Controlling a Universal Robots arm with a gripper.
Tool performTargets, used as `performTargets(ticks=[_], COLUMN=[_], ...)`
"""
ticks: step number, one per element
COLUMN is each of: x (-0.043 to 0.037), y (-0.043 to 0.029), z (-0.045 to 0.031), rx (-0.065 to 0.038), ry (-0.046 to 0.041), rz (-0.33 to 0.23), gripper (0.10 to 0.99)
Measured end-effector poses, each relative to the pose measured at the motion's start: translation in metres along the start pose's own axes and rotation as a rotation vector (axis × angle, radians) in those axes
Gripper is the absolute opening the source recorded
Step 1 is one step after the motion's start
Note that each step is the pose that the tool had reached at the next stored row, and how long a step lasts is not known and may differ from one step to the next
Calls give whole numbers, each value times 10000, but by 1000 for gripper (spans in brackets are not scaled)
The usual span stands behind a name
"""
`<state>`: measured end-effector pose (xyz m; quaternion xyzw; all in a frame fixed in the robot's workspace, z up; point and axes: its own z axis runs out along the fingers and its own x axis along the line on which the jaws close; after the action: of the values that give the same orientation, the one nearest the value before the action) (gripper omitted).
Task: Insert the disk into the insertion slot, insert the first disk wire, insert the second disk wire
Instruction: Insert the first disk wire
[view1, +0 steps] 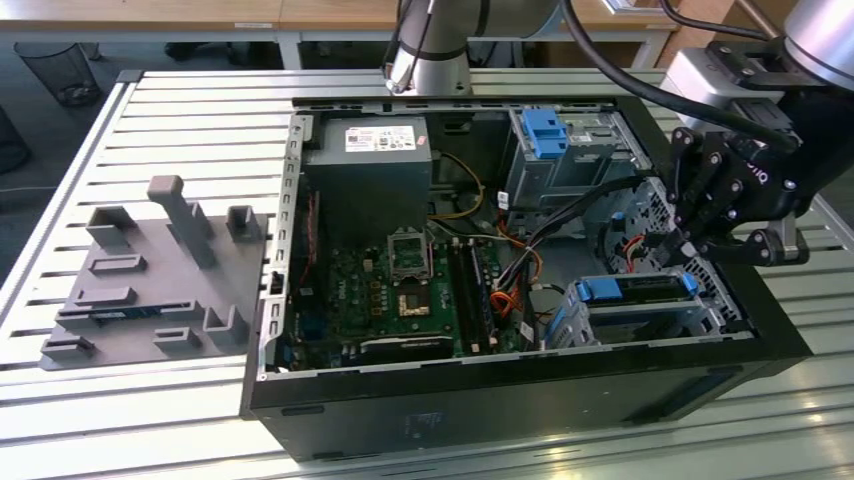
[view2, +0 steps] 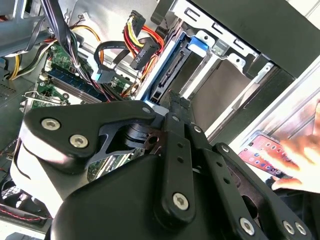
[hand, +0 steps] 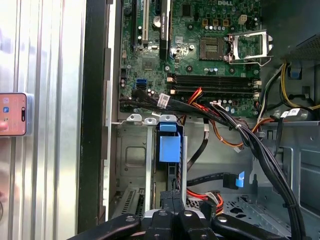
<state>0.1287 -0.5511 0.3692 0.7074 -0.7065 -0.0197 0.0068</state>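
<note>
The disk (view1: 635, 288), in its blue carrier, sits in the insertion slot (view1: 627, 322), a low perforated cage at the case's corner on the exterior view's right. My gripper (view1: 694, 245) hangs just above that corner. In the first wrist view the blue carrier (hand: 169, 145) lies between the cage walls (hand: 131, 155), and my gripper (hand: 173, 198) is shut, its tips right at the disk's near end. The second wrist view shows the same tips (view2: 176, 102) against the disk's dark edge (view2: 164, 75). Loose beside it are a black cable with a blue plug (view2: 99, 75) and a plug on red and yellow wires (view2: 142, 50).
A taller cage with a blue latch (view1: 547, 135) stands behind the slot. The motherboard (view1: 400, 290) and power supply (view1: 367, 170) fill the case's other side. A grey fixture (view1: 147, 280) lies on the slatted table. A hand (view2: 300, 155) touches a phone (view2: 262, 152) outside the case.
</note>
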Motion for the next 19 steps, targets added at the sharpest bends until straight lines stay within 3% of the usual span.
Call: performTargets(ticks=[19], x=[0], y=[-51], z=[-2], rx=[0], ry=[-3], rz=[0], gripper=[106])
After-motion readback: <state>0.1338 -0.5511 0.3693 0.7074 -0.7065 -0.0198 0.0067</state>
